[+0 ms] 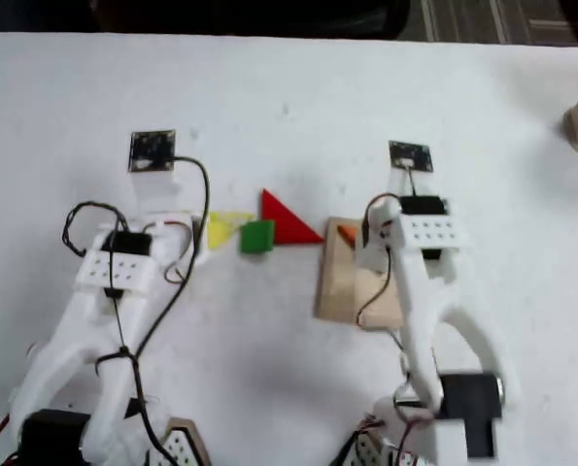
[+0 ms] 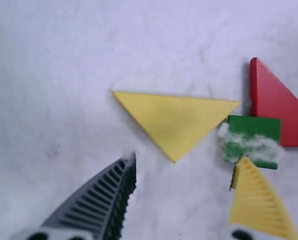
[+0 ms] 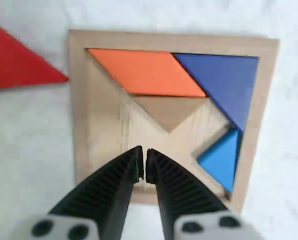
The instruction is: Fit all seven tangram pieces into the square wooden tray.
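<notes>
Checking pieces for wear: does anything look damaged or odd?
The green square, lying between the yellow triangle and the red triangle, has a ragged white patch across its face, like scuffing or stuck fluff. Nothing else stands out.

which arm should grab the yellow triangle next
Left: its open fingers sit right by the yellow triangle, while the right arm's shut fingers hang over the tray.

White table with a dark strip beyond its far edge.
</notes>
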